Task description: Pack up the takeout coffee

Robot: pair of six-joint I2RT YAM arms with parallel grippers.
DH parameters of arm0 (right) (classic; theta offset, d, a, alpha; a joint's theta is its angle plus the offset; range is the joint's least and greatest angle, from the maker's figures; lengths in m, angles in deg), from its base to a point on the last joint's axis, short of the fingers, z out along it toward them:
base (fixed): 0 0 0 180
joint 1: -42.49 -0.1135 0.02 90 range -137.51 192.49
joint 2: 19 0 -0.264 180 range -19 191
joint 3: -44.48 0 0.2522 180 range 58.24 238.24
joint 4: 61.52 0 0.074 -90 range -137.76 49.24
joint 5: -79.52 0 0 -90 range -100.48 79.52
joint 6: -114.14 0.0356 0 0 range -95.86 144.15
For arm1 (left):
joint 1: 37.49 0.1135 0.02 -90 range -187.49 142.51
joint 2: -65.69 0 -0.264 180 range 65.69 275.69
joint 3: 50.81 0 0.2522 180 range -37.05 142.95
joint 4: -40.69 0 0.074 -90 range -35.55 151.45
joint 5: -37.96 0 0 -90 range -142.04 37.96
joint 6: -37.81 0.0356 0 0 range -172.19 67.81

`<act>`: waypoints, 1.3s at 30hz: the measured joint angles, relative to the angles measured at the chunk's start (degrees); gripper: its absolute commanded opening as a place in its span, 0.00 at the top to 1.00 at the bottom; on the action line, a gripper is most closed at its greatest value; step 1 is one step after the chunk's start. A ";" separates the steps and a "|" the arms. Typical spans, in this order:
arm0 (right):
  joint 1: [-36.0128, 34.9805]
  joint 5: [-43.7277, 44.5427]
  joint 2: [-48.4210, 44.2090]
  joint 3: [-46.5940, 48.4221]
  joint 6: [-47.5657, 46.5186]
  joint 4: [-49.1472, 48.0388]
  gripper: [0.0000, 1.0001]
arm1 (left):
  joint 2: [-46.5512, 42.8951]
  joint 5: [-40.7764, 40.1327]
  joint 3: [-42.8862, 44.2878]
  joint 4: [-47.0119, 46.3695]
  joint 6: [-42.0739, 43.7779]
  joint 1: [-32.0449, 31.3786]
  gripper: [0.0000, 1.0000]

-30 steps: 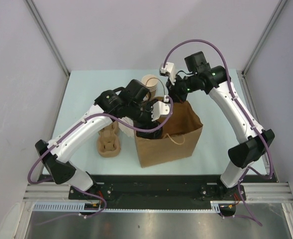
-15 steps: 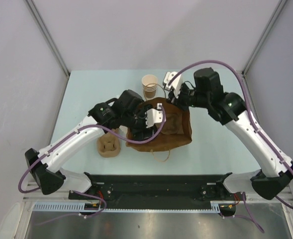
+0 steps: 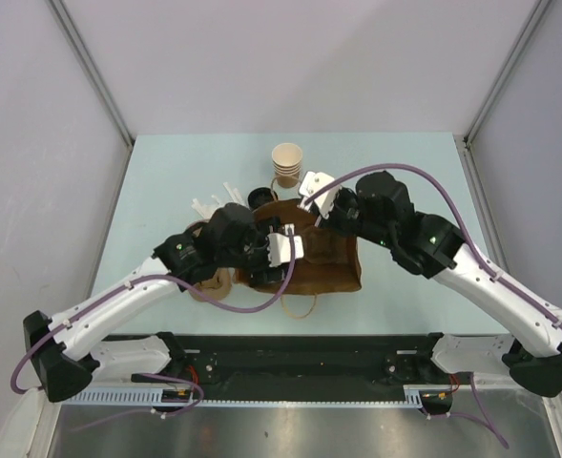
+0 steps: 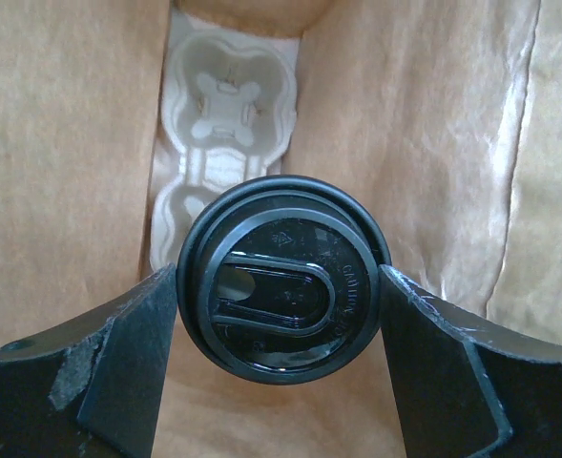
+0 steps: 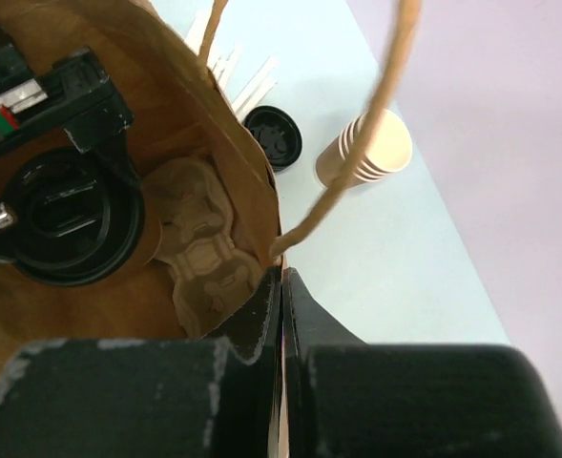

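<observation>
The left gripper (image 4: pixel 279 286) has dipped deeper into the big brown paper bag (image 3: pixel 343 272), hugging the small brown paper cup with a black plastic lid (image 5: pixel 71 218) just over the bumpy cardboard tray (image 4: pixel 225 105). The right gripper (image 5: pixel 281 281) pinches the bag's far edge (holding it open). Nearly packed.
</observation>
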 measured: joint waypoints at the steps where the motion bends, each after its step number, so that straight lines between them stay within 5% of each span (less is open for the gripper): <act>1: -1.36 1.60 -0.74 -0.79 0.00 -0.44 1.00 | -0.94 -0.35 -1.31 -1.20 0.28 -0.66 0.73; 12: -10.60 13.75 -6.19 -8.22 -0.13 -4.76 1.00 | -4.52 -5.68 -11.26 -13.22 2.08 -4.59 0.73; 39: -12.66 14.21 -6.64 -9.16 2.05 -5.31 1.00 | 0.31 -7.30 -14.36 -31.10 6.47 -9.07 0.75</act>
